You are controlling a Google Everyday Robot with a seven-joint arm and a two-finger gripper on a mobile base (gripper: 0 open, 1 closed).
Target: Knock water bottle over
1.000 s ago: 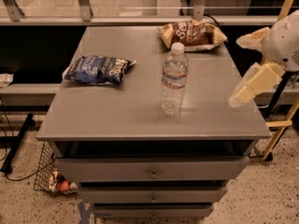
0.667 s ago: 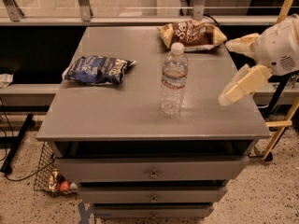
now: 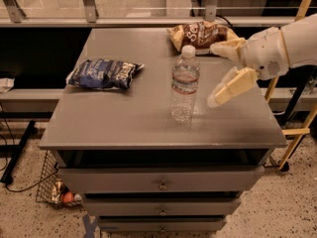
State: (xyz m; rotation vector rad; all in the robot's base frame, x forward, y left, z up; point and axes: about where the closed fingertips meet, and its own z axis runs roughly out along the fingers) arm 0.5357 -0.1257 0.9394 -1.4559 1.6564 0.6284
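The water bottle [image 3: 184, 83] stood upright on the tabletop [image 3: 124, 118], just view-left of the tool [image 3: 211, 76], whose fingers [image 3: 235, 86] were spread wide, not touching it

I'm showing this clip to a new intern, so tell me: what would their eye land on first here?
The upright water bottle stands near the middle of the grey drawer cabinet top. The white gripper is just to its right, jaws spread, not touching it. Next come the blue snack bag lying at the left and the brown snack bag at the far edge.
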